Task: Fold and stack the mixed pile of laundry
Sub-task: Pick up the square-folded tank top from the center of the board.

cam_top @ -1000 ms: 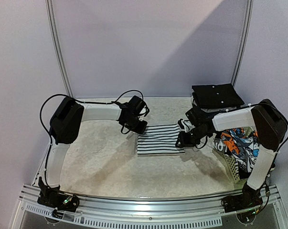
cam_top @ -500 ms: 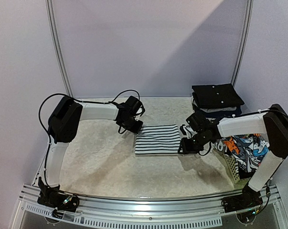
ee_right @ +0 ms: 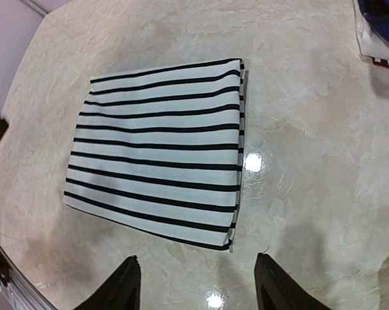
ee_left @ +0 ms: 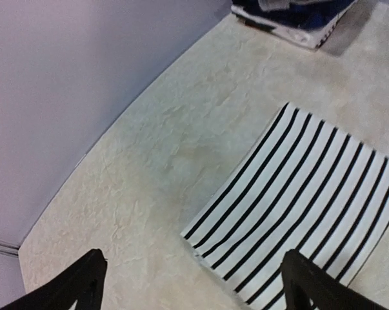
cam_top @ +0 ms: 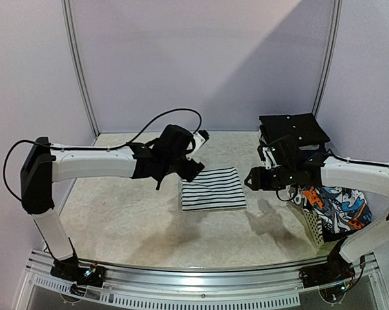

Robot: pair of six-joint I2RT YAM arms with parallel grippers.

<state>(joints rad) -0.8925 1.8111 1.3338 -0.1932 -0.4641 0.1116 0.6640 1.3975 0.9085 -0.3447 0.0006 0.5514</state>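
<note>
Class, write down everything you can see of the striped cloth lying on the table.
The striped cloth is white with thin black stripes. It is soft fabric, folded into a neat, flat, roughly rectangular bundle, with layered edges showing along one side. It lies flat on the mottled beige table, near the middle, between the two arms. Nothing else touches it: the left gripper and the right gripper both hang open near its opposite sides, clear of the fabric.

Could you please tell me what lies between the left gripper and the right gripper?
The folded striped garment lies flat between the left gripper and the right gripper, touched by neither; the top external view shows this.
</note>
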